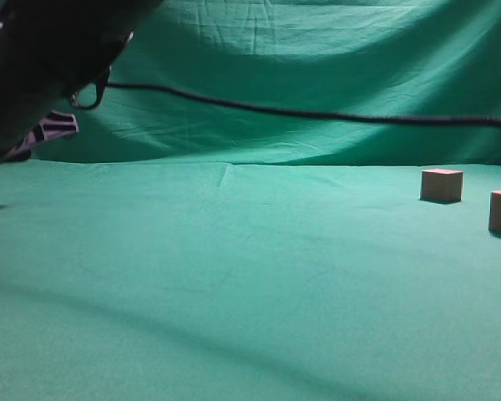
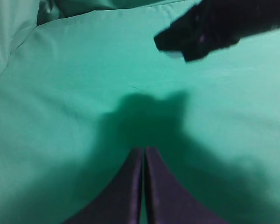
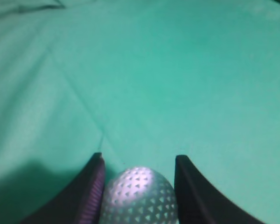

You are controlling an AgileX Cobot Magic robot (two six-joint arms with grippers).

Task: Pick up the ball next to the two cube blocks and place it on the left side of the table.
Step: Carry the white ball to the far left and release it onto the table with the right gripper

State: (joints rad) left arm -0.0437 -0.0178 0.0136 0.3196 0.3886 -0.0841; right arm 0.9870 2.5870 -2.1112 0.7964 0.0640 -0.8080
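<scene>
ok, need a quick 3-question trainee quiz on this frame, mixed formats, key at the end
1. True or false: the small white dimpled ball sits between the fingers of the right gripper.
2. Multiple choice: in the left wrist view, the left gripper has its fingers
A. spread wide around a cube
B. pressed together with nothing between them
C. clamped on the ball
3. Fill in: in the exterior view, the two reddish-brown cube blocks stand on the ____ side of the smooth green cloth table.

Key: 1 true; 2 B; 3 right
</scene>
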